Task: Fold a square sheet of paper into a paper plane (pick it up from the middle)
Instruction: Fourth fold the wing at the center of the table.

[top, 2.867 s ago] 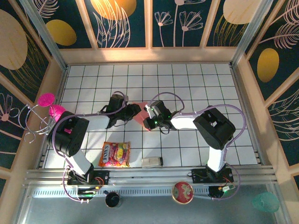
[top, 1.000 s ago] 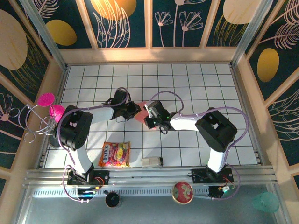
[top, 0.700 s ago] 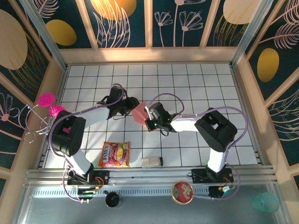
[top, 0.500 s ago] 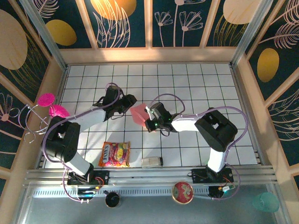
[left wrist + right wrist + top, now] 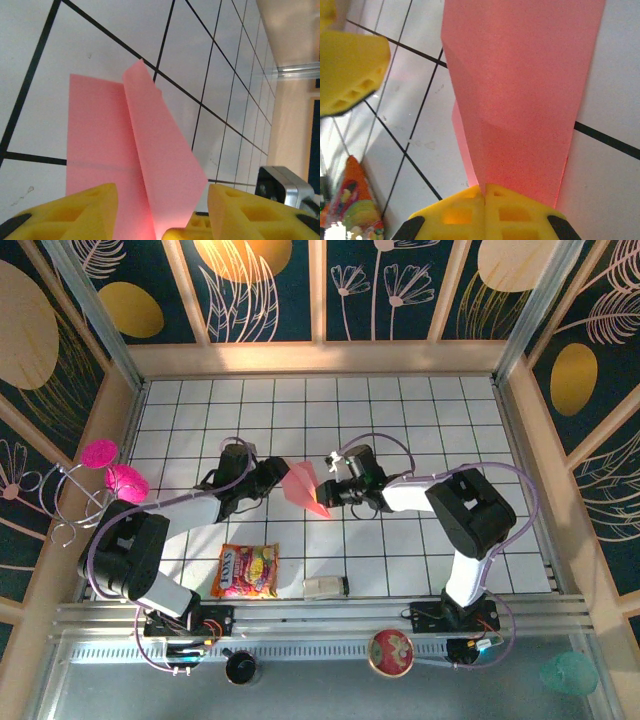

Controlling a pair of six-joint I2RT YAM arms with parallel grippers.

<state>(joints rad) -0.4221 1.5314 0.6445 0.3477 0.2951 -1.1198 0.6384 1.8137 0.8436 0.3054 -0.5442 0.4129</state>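
The salmon-pink sheet of paper (image 5: 303, 483) is folded into a narrow pointed shape with a centre crease and is held off the tiles near the table's middle. My right gripper (image 5: 331, 487) is shut on its right-hand end; in the right wrist view the yellow fingers (image 5: 515, 215) pinch the paper (image 5: 520, 90) along the crease. My left gripper (image 5: 274, 474) sits just left of the paper. In the left wrist view it (image 5: 161, 195) stands open, its two pads apart on either side of the paper (image 5: 150, 150) without touching it.
An orange-yellow snack packet (image 5: 246, 571) and a small white object (image 5: 325, 587) lie near the front edge. Magenta round pieces on wire loops (image 5: 112, 477) stand at the left wall. A red round lid (image 5: 391, 652) rests on the front rail.
The left gripper has opened, let go of the paper and shifted slightly beside it. The right gripper has shut on the paper and turned it, so its point now faces down-right.
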